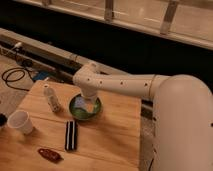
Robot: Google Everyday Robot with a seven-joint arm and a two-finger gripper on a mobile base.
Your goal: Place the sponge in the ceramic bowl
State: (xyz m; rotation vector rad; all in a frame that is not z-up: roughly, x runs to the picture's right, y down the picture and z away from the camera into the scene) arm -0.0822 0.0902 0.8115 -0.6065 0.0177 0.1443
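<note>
Dark wall fills the back of the room, with a pale ledge (55,52) running across it at a slant and a lit strip with upright posts above. Black cable (12,77) lies looped on the floor at the left.

Largest in view is the robot's white body (182,125), which takes up the right side. Its arm (122,85) reaches left from there across the far part of the bench (117,132), a pale wooden top, and bends downward at its end.

On the bench, the bowl (76,112) sits near the far edge, about midway along, its green glaze showing inside. A black-and-white striped block (71,135) lies in front of it, apart from it, long side running front to back. A white cup (21,122) stands upright well to the left, near the bench's left edge. A small white bottle (51,98) stands just left of the bowl. A reddish-brown thing (49,154) lies at the near edge, left of the block.

The sponge (85,107) shows as a pale-blue patch inside the bowl, right under the arm's end. The pincer (88,100) hangs straight over the bowl, above its rim and the sponge. Whether it grips the sponge or has let go cannot be told.
</note>
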